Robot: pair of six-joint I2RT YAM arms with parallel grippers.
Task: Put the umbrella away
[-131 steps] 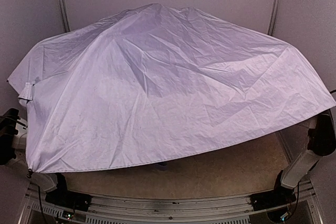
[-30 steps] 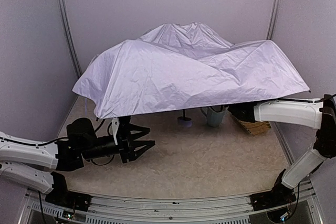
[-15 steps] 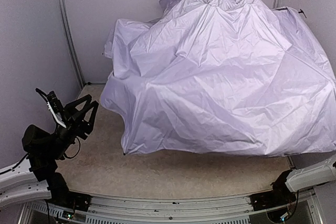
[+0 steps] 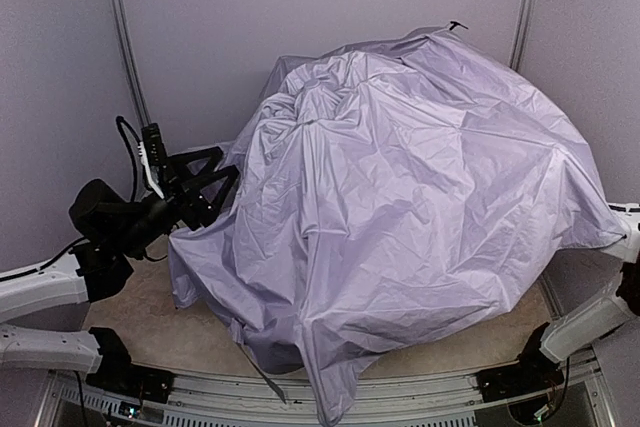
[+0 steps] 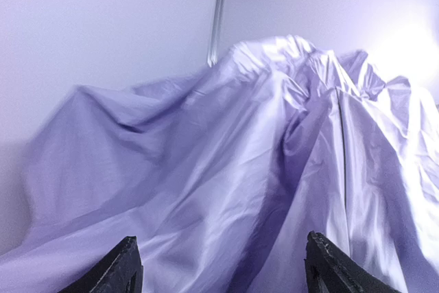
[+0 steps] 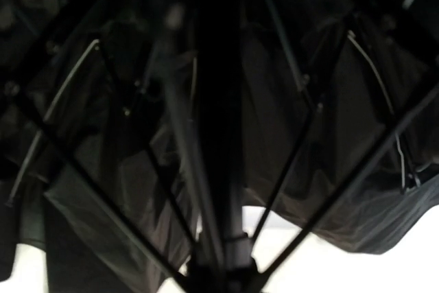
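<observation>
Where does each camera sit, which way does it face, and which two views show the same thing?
Top external: above and behind the arms, looking down on the table and umbrella; left arm and right arm show.
Left wrist: on the left arm, facing the umbrella's outer fabric and the wall; its open fingers show.
Right wrist: under the umbrella, looking along its shaft; own fingers unclear.
Shared: top external and left wrist both see the lavender outer fabric.

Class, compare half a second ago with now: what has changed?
The umbrella canopy swung left and sagged, now draping over the table's near edge. The left gripper moved right to the canopy's edge, open, holding nothing. The right arm stays mostly under it.
</observation>
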